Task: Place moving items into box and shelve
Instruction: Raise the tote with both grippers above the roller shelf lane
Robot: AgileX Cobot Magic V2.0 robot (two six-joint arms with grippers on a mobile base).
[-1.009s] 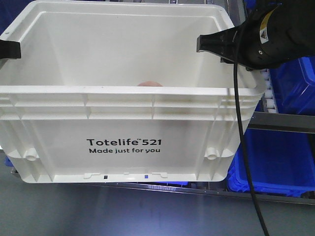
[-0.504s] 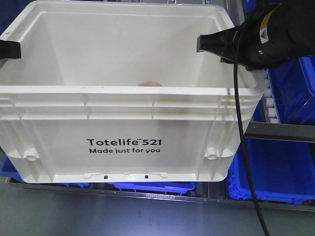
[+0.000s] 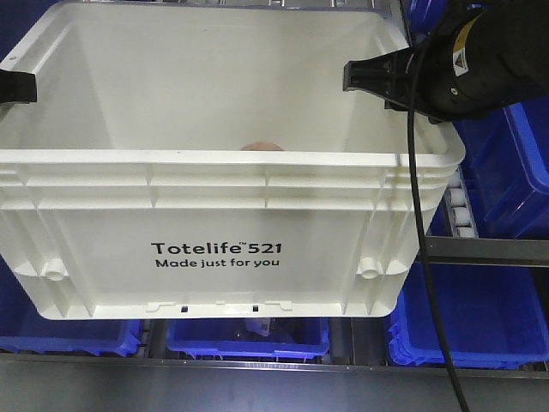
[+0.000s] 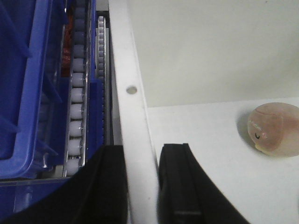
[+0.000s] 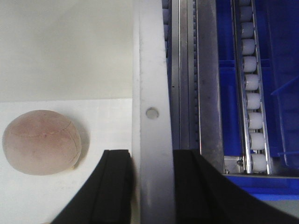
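Note:
The cream-white box (image 3: 214,159), printed "Totelife 521", fills the front view and hangs between my two arms. My left gripper (image 3: 17,86) is shut on the box's left rim (image 4: 128,70), one finger (image 4: 176,186) inside the wall and one outside. My right gripper (image 3: 377,75) is shut on the right rim (image 5: 149,56) in the same way. A pale pink ball (image 4: 274,128) rests on the box floor. The right wrist view shows a pinkish ball (image 5: 41,142) on the floor near the inner finger. Only a ball's top (image 3: 261,146) peeks over the front rim.
Blue plastic bins (image 3: 506,163) sit on the rack to the right and below (image 3: 249,335). A metal shelf rail (image 3: 485,249) and white roller tracks (image 4: 77,93) (image 5: 250,84) run close beside the box's two sides.
The box and both grippers hold their place in the front view, while the rack rail and blue bins behind have slid downward, so a lower row of bins now shows.

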